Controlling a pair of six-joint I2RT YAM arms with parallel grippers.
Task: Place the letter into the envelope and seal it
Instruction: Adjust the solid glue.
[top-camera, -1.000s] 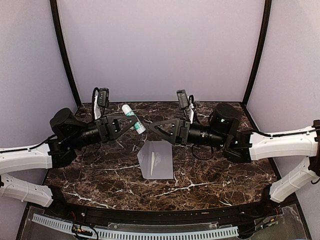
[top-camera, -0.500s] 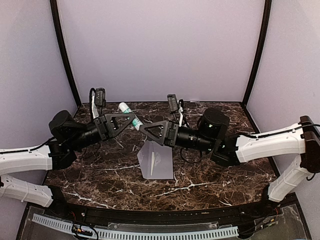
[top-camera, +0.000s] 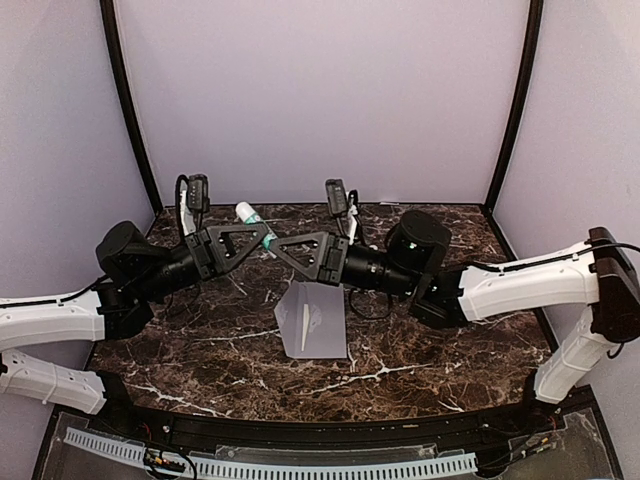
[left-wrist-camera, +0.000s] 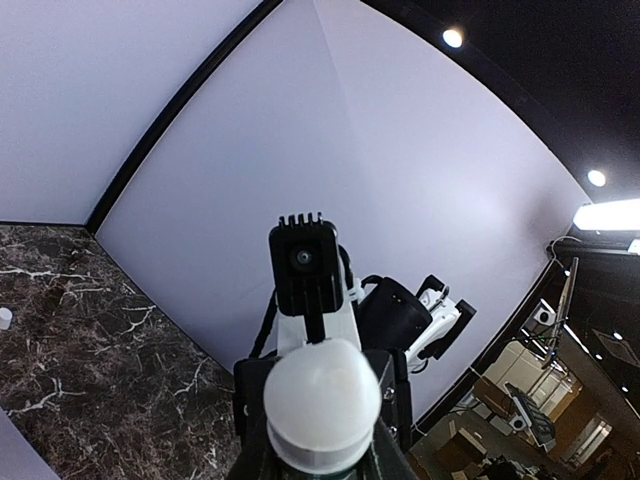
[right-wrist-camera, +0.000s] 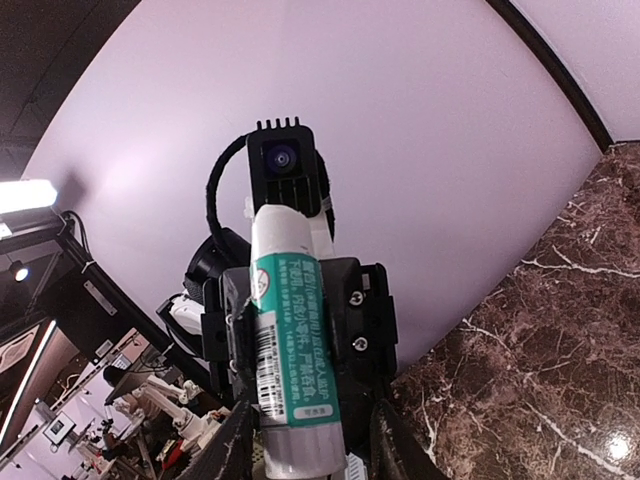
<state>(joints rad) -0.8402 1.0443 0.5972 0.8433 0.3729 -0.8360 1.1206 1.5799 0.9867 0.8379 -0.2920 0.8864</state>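
The light-grey envelope (top-camera: 313, 320) lies flat on the marble table, its flap side up. The letter is hidden from view. Above the table my left gripper (top-camera: 262, 234) is shut on a white and green glue stick (top-camera: 249, 216), whose round white end (left-wrist-camera: 322, 400) faces the left wrist camera between the fingers of that gripper (left-wrist-camera: 320, 455). My right gripper (top-camera: 278, 246) meets it tip to tip. In the right wrist view the glue stick (right-wrist-camera: 295, 340) stands between the right gripper's (right-wrist-camera: 315, 440) fingers, with a gap left on the right side.
The dark marble table (top-camera: 450, 350) is walled by lilac panels at the back and sides. Both arms hang raised over the back half of the table, above the envelope. A small white object (left-wrist-camera: 5, 318) lies on the marble at the far left of the left wrist view.
My right arm has swung left to the left gripper, and its jaws have narrowed round the glue stick. The left gripper with the stick rose slightly. The envelope has not moved.
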